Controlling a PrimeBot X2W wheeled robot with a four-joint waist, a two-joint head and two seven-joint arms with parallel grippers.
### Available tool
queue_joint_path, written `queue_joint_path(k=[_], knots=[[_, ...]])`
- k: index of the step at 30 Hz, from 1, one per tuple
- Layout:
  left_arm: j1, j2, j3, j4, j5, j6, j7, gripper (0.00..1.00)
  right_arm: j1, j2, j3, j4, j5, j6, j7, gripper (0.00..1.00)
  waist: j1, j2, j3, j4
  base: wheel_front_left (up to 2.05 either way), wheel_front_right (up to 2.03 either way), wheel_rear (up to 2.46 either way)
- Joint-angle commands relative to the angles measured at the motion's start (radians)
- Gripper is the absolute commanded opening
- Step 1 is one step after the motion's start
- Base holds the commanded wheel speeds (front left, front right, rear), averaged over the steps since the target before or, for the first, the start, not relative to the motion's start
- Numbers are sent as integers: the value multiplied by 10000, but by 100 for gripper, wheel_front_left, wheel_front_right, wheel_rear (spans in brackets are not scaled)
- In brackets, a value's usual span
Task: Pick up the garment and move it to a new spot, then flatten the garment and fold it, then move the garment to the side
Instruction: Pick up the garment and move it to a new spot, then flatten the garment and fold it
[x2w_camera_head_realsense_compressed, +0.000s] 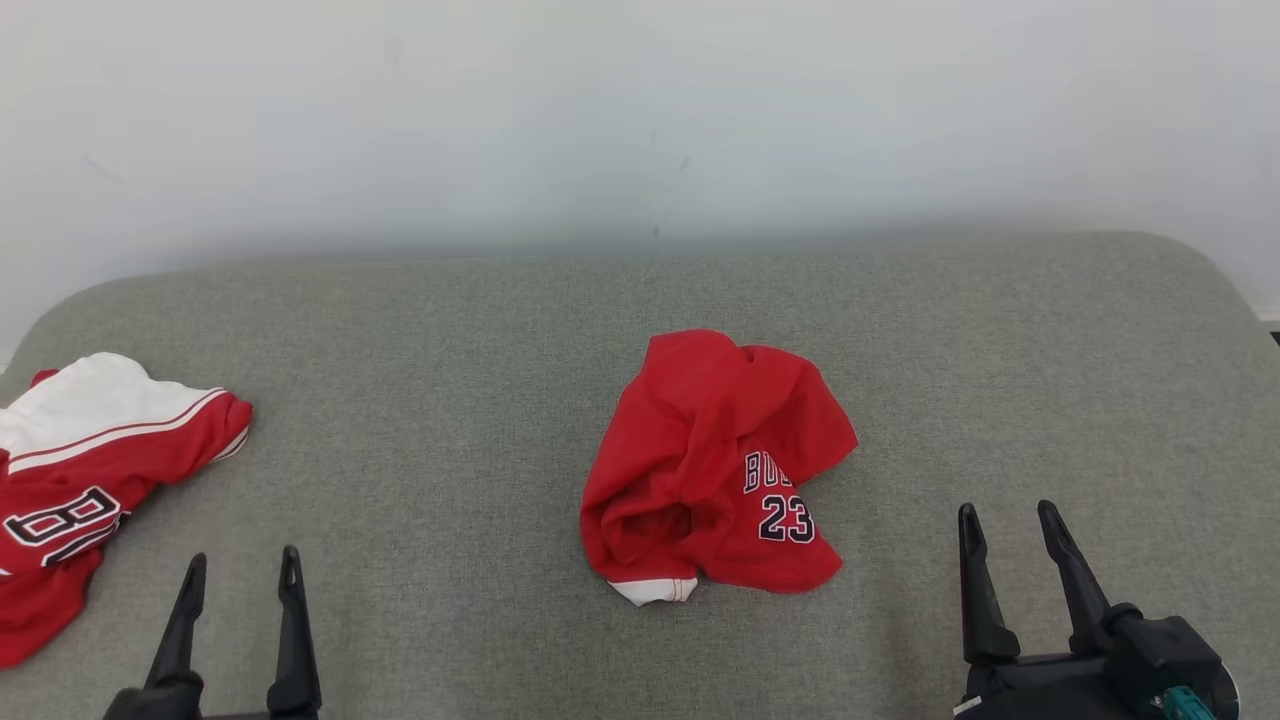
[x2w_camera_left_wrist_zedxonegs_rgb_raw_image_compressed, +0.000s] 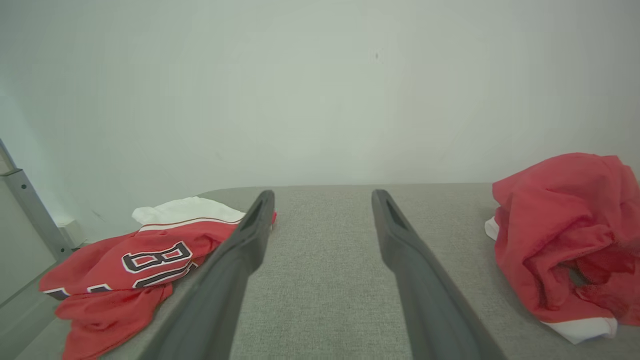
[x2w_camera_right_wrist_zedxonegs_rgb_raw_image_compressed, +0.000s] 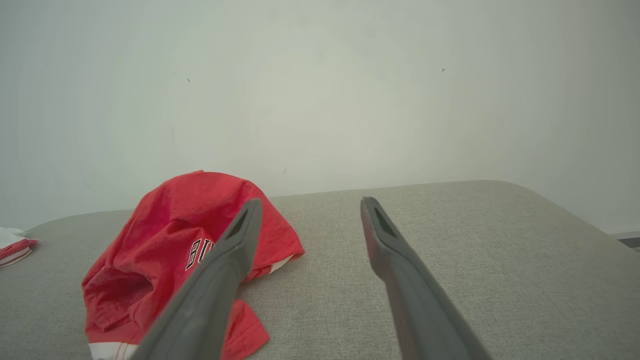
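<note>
A crumpled red jersey (x2w_camera_head_realsense_compressed: 700, 470) lies near the middle of the grey fabric-covered counter (x2w_camera_head_realsense_compressed: 430, 400), touched by nothing. The left gripper (x2w_camera_head_realsense_compressed: 243, 556) and right gripper (x2w_camera_head_realsense_compressed: 1006, 508) sit by the near edge, fingers spread apart and empty. Another red-and-white jersey (x2w_camera_head_realsense_compressed: 90, 470) lies at the left edge.

Red-white jersey (x2w_camera_head_realsense_compressed: 90, 480) on grey cushion (x2w_camera_head_realsense_compressed: 450, 400)
</note>
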Motion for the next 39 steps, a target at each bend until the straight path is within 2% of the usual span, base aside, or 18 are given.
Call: queue_joint_path(k=[1, 11, 26, 39], knots=[[210, -81, 93, -135, 37, 88, -32, 100, 111, 15, 37, 28, -51, -22, -2, 100, 0, 0, 10, 1, 0, 0, 0], [556, -595, 390, -197, 380, 4, -32, 100, 256, 13, 279, 200, -147, -22, -2, 100, 0, 0, 7, -158, 0, 0, 0], [385, -788, 338, 144, 977, -476, -33, 100, 249, 15, 347, 343, -203, -22, -2, 100, 0, 0, -90, -372, 0, 0, 0], [319, -822, 290, 415, 1217, -639, -34, 100, 297, 15, 369, 370, -241, -22, -2, 100, 0, 0, -90, -358, 0, 0, 0]])
